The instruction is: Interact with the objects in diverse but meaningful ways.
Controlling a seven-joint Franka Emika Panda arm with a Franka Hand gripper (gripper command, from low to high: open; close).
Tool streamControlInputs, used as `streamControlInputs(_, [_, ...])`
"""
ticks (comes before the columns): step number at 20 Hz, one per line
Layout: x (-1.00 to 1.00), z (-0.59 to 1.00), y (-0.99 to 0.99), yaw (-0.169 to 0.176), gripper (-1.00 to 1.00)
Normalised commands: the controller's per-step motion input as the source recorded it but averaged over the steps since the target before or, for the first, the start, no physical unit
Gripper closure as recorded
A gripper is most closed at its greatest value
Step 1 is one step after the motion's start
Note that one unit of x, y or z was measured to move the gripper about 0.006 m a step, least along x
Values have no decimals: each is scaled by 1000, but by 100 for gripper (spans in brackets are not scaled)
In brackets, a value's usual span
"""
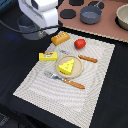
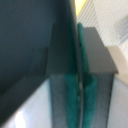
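- Nearest the exterior camera is the striped placemat (image 1: pixel 35 82), and on its near part lies a fork with an orange handle (image 1: pixel 65 80), just in front of the small plate (image 1: pixel 80 71).
- On that plate sits the yellow holed cheese wedge (image 1: pixel 66 65), roughly at the mat's middle. It looks like a light, rigid plastic toy with smooth faces; I would judge the two flat sides the safest place to pinch, since the sloped top could slide out.
- The yellow box with red marks (image 1: pixel 48 56) lies just to the exterior view's left of the plate, flat and easy to take across its narrow width.
- The golden bread loaf (image 1: pixel 60 38) rests farther back, near the arm; it is stiff and blocky, best held across its short sides.
- The red fruit (image 1: pixel 80 43) is right of the loaf, round and likely to roll or slip, so a centred grip matters.
- A knife with an orange handle (image 1: pixel 87 58) lies between fruit and plate.
- The grey pot (image 1: pixel 90 15) stands far back on a brown board (image 1: pixel 70 15), well apart from the mat.
- The gripper (image 2: pixel 80 90) shows in the wrist view with its green-padded fingers (image 2: pixel 72 75) pressed together, holding another pot by its rim.
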Motion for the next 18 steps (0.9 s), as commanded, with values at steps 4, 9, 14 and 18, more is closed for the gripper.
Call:
streamControlInputs(4, [103,0,-555,-122,100])
streamControlInputs(9, [17,-14,-276,-236,100])
streamControlInputs(14, [0,-57,-178,-302,100])
streamControlInputs(18, [39,-15,-374,-230,100])
